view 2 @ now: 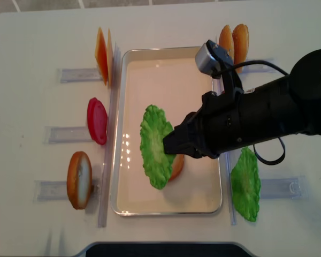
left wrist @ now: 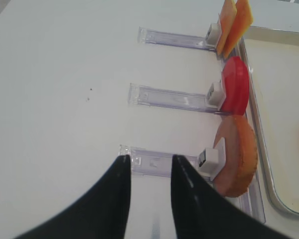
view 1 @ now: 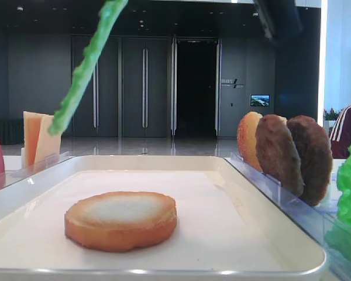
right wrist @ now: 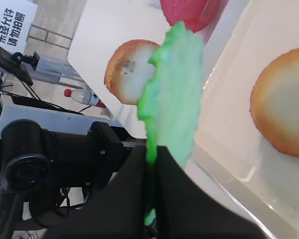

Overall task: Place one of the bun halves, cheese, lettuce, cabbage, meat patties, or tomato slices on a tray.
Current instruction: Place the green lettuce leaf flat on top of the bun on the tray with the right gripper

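Black fingers (right wrist: 139,199) of the right claw (view 2: 168,145) pinch the lettuce (view 2: 155,145) by its edge, holding the leaf in the air over the tray (view 2: 166,64). Under it, at the leaf's 4 o'clock, 1 bun half (view 1: 121,220) lies flat on the tray floor. Nearer the robot, the left claw (left wrist: 148,164) hangs part open short of a clear rack (left wrist: 159,162) holding another bun half (left wrist: 235,157).
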Tool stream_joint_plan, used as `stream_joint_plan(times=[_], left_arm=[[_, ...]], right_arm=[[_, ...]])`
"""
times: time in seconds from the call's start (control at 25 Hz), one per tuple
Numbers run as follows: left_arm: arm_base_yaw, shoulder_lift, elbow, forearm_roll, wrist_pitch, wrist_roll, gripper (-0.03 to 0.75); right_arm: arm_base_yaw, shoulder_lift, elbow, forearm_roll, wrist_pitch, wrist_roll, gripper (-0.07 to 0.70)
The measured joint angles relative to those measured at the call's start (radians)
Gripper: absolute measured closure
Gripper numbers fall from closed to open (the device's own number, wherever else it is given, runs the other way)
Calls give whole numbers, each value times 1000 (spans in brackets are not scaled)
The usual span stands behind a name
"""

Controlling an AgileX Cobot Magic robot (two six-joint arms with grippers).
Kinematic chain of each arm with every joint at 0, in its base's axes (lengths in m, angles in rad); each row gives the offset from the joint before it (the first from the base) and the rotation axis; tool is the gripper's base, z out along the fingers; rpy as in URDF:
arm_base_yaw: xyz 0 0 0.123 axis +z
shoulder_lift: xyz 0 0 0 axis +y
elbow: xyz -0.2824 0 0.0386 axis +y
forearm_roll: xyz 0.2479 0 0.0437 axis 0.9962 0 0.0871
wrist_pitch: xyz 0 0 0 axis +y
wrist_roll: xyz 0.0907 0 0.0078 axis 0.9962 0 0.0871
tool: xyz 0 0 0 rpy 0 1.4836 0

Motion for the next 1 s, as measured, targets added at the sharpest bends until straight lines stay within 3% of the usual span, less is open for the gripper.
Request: stream_joint_plan(times=[0.48, 1.0], left_arm=[[0, 0, 0, 0, 0, 0, 496], [0, 0, 0, 0, 0, 0, 496]], right_arm=[[0, 166, 0, 203, 47, -245, 600], [-45, 231, -10, 255, 73, -342, 600]])
